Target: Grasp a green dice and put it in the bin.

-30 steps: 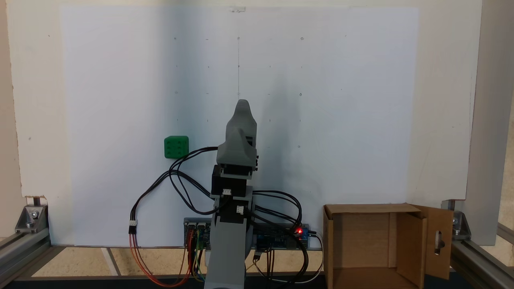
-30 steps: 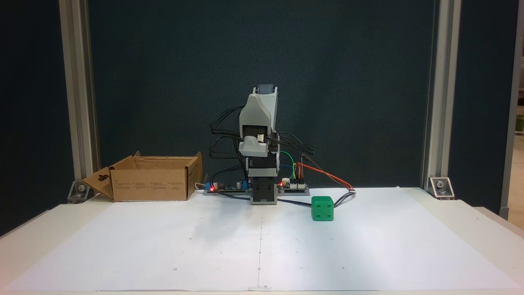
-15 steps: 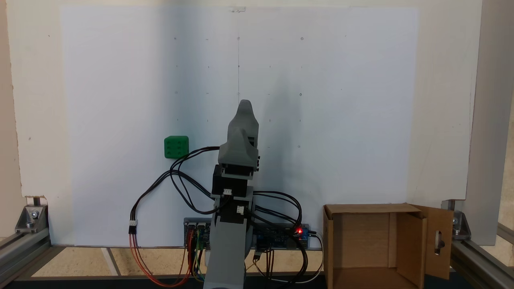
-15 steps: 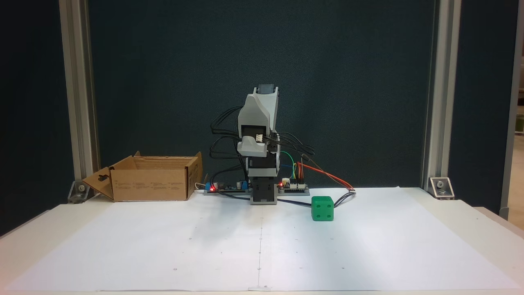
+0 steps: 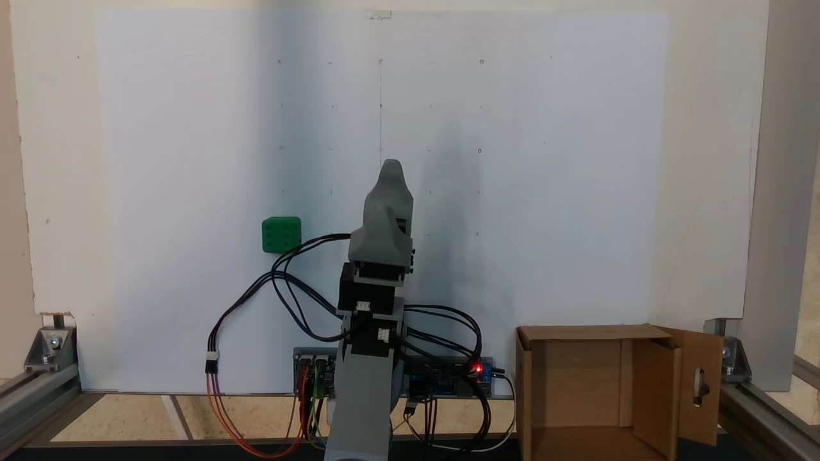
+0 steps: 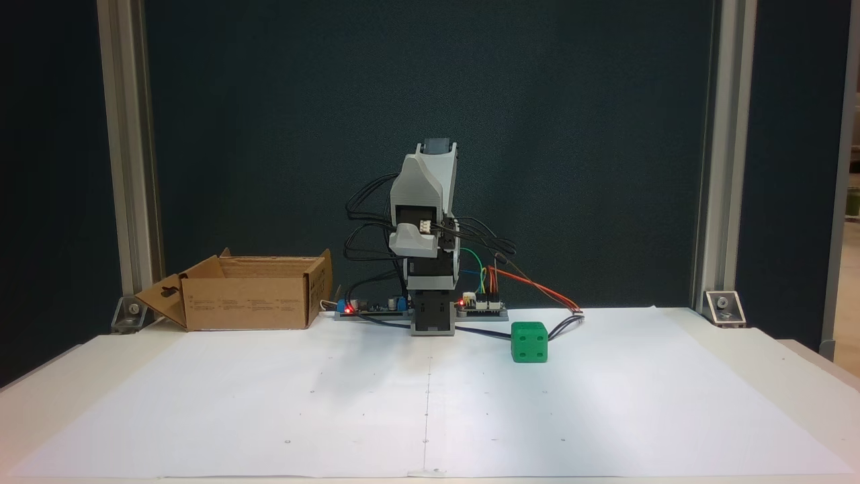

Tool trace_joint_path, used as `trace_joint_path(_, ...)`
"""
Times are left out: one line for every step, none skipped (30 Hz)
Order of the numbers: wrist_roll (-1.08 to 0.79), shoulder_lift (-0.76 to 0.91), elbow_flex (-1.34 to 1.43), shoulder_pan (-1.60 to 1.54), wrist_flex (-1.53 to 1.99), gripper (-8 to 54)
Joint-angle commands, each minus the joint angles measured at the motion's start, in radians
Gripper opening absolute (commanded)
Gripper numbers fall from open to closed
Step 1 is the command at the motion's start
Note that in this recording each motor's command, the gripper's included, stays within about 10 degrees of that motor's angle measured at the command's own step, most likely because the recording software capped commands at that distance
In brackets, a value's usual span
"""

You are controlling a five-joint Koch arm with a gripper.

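Dice (image 5: 281, 234) of bright green sits on the white paper sheet (image 5: 512, 160), a small cube with rounded edges and sunken pips in the same green. In a fixed view from the front its near face (image 6: 529, 343) shows four pips; in a fixed view from above and behind the arm, its top face shows six. It stands flat on the sheet, untouched, with a loop of black cable (image 5: 282, 269) lying just beside it on the base side.

Arm (image 5: 378, 256) is folded up over its base, grey shell pointing out across the sheet. Its gripper (image 5: 389, 168) appears as a single closed-looking grey tip, the jaws lying one behind the other, so I cannot tell whether it is wide or narrow. It holds nothing and is well apart from the dice, which lies to its left in that view and to the right of the base in the front view.

Bin (image 6: 245, 296), a brown corrugated cardboard box far larger than the cube, stands on the table on the opposite side of the arm's base from the dice. Its top is open, and one flap (image 5: 700, 384) folded outward has a slot-shaped handle cutout. Red lights glow on the circuit boards (image 6: 480, 306) at the base.
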Motion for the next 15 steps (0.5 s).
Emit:
trace_joint_path(-0.051, 0.106, 0.048, 0.006, -0.021, 44.9)
trace_joint_path(-0.049, 0.106, 0.048, 0.006, -0.021, 44.9)
trace_joint_path(-0.049, 0.106, 0.048, 0.006, -0.020, 44.9)
trace_joint_path(-0.051, 0.106, 0.048, 0.006, -0.018, 44.9)
trace_joint_path(-0.052, 0.106, 0.048, 0.002, -0.020, 44.9)
trace_joint_path(-0.051, 0.106, 0.048, -0.002, -0.020, 44.9)
trace_joint_path(-0.051, 0.106, 0.048, -0.002, -0.020, 44.9)
trace_joint_path(-0.051, 0.106, 0.048, -0.002, -0.020, 44.9)
trace_joint_path(-0.051, 0.106, 0.048, 0.000, -0.018, 44.9)
trace_joint_path(-0.051, 0.106, 0.048, 0.000, -0.017, 44.9)
trace_joint_path(-0.052, 0.106, 0.048, 0.003, -0.017, 44.8)
trace_joint_path(-0.052, 0.106, 0.048, 0.003, -0.017, 44.5)
trace_joint_path(-0.052, 0.106, 0.048, 0.005, -0.015, 44.2)
trace_joint_path(-0.054, 0.106, 0.048, 0.006, -0.015, 44.2)
trace_joint_path(-0.052, 0.106, 0.048, 0.005, -0.015, 44.2)
